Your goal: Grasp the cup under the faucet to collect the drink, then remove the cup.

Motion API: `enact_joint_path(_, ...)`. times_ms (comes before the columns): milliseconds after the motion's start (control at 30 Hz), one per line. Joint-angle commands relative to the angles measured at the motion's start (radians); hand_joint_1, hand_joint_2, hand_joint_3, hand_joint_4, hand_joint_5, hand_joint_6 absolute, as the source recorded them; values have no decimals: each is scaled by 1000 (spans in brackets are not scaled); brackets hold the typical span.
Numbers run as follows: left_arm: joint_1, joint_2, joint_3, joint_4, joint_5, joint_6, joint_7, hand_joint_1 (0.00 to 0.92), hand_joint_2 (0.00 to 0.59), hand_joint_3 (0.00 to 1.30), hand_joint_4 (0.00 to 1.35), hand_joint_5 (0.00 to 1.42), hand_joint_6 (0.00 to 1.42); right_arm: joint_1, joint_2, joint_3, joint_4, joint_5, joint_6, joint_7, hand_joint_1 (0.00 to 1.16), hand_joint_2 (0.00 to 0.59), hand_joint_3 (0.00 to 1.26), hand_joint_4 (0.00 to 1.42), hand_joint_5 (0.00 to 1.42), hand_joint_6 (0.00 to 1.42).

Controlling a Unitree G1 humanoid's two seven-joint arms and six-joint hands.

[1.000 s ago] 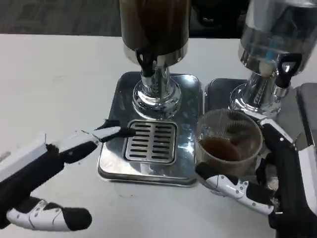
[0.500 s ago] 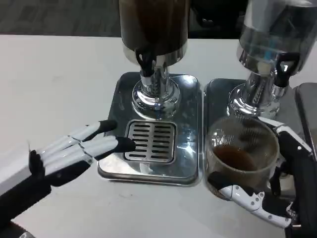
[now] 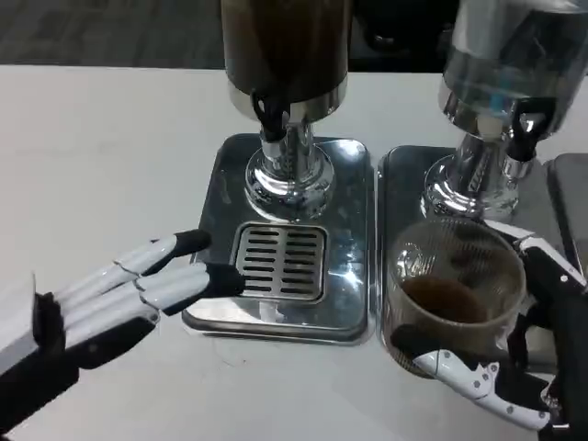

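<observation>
Your right hand (image 3: 514, 367) has its fingers wrapped round the cup (image 3: 455, 289), which holds dark drink and sits right of the drip tray (image 3: 280, 262), away from the faucet (image 3: 269, 112). Your left hand (image 3: 119, 294) is held in the air, fingers spread, holding nothing, likely waiting.

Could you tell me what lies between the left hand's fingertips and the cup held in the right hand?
In the head view, the slotted drip grate and its steel tray lie between the left hand and the cup.
</observation>
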Motion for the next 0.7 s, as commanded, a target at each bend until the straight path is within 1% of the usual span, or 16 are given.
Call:
enact_joint_path(33, 9, 20, -8, -11, -13, -8, 21, 0, 51, 143, 0, 7, 41, -4, 10, -8, -36, 25, -44, 2, 1162, 156, 1014, 1079, 1184, 1379)
enact_joint_path(700, 26, 17, -1, -24, 4, 3, 39, 0, 50, 146, 2, 8, 54, -17, 25, -9, -23, 36, -58, 15, 1162, 164, 1017, 1079, 1184, 1379)
